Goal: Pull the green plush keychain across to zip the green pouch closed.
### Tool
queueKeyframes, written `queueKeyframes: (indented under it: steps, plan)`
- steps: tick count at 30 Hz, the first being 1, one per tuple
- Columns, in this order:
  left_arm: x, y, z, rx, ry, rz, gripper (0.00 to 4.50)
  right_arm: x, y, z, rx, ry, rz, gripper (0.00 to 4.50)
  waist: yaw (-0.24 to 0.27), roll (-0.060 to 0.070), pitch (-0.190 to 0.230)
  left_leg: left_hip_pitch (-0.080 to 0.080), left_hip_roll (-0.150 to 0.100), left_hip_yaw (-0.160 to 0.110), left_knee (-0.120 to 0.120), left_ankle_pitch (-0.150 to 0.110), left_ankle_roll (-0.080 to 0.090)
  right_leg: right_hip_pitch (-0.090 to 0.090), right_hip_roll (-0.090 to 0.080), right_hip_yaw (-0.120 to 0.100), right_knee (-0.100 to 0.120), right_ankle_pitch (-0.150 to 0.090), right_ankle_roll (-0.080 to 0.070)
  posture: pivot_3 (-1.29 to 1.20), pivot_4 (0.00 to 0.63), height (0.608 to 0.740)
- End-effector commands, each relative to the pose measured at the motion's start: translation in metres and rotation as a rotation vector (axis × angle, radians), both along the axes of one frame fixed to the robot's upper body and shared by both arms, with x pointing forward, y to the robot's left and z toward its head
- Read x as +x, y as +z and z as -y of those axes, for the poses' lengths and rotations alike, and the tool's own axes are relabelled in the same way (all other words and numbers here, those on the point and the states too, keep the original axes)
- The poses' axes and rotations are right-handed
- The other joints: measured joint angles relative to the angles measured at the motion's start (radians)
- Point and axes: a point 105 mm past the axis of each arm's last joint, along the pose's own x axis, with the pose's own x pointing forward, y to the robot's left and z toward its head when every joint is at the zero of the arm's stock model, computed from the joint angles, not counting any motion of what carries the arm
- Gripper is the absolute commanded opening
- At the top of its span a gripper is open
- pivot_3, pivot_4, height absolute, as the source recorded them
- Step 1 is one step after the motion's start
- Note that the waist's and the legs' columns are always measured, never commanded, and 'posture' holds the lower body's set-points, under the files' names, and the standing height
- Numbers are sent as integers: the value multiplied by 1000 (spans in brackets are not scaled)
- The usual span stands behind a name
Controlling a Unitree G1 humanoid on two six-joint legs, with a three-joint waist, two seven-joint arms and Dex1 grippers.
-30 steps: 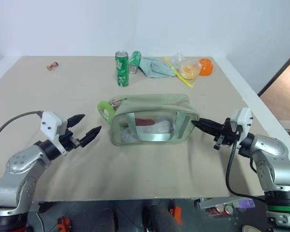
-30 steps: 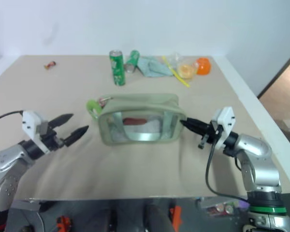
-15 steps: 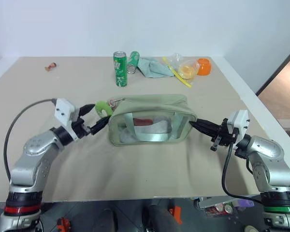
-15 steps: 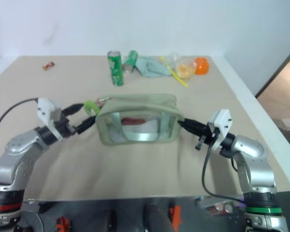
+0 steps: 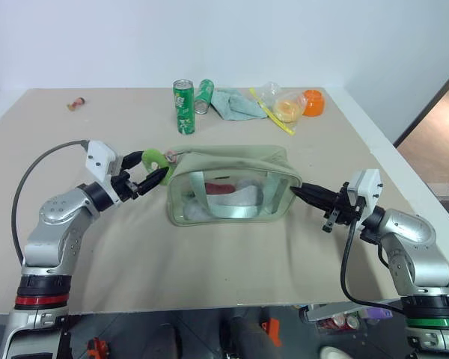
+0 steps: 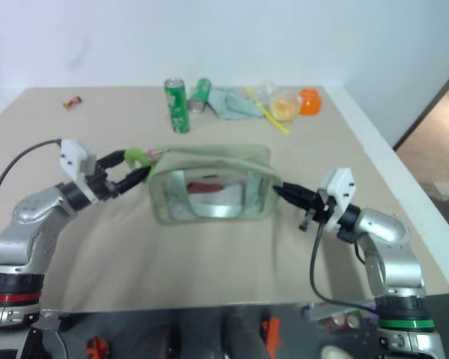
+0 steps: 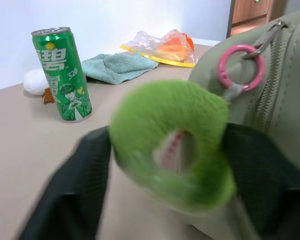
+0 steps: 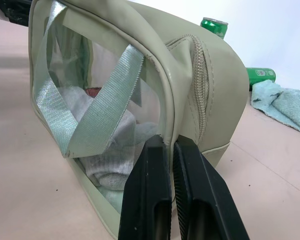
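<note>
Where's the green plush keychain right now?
The green plush keychain sits at the green pouch's left end, hooked to its zipper by a pink ring, between the left gripper's fingers.

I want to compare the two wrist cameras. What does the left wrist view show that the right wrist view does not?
Left wrist view alone: the green plush keychain between the left gripper's fingers, its pink ring, and a plastic bag.

Right wrist view alone: the right gripper shut on the pouch's end edge, a clear window with a strap, and a lying can.

Both: the green pouch, its zipper, the upright can, the teal cloth.
</note>
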Motion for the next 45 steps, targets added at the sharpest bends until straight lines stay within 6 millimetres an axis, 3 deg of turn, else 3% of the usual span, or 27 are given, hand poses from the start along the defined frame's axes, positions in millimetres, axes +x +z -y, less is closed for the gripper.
queueKeyframes:
  steps: [1, 6, 7, 16, 23, 28, 33, 43, 45]
  plan:
    - [0, 16, -4, -3, -3, 60, 1929, -3, 5, -9, -25, 32, 16, 0, 0, 0, 0, 0, 0, 0, 0, 0, 0, 0, 0, 0, 0, 0, 0, 0, 150, 740]
    - [-1, 21, -3, 6, -15, 77, 205, -3, 5, -9, -30, 33, 14, 0, 0, 0, 0, 0, 0, 0, 0, 0, 0, 0, 0, 0, 0, 0, 0, 0, 150, 740]
    - [-1, 21, -3, 7, -15, 80, 36, -3, 5, -9, -31, 33, 14, 0, 0, 0, 0, 0, 0, 0, 0, 0, 0, 0, 0, 0, 0, 0, 0, 0, 150, 740]
    - [-8, 68, 1, -8, -33, 224, 36, -3, 4, -9, -38, 39, 6, 0, 0, 0, 0, -1, 0, 0, 0, 0, 0, 0, 0, -1, 0, 0, 0, 0, 150, 740]
    - [-13, 104, 32, 49, -163, 320, 36, -2, 4, -8, -46, 40, 3, 0, -1, 0, 0, -1, -1, 0, 0, 0, 0, 0, 0, 0, 0, 0, 0, 0, 150, 740]
    - [-15, 97, 67, 163, -329, 310, 36, -2, 3, -9, -47, 42, 2, 0, -1, 0, 0, -1, -1, 0, 0, 0, -1, 0, 0, 0, 0, 0, 0, 0, 150, 740]
    - [-24, 90, 90, 238, -463, 307, 36, -2, 3, -8, -47, 40, 2, 0, -4, 0, 0, -1, -1, 0, 0, 0, -1, 0, 0, 1, 0, 0, 0, 0, 150, 740]
    - [-19, 84, 89, 417, -514, 327, 36, -3, 0, -6, -49, 33, 4, 0, -5, 0, 0, -1, -1, 0, 0, 0, 0, 0, 1, 0, 0, 0, 0, 0, 150, 740]
    - [-18, 85, 88, 420, -508, 337, 742, -4, 0, -6, -49, 33, 5, 0, -5, 0, 0, -1, -1, 0, 0, 0, 0, 0, 1, 1, 0, 0, 0, 0, 150, 740]
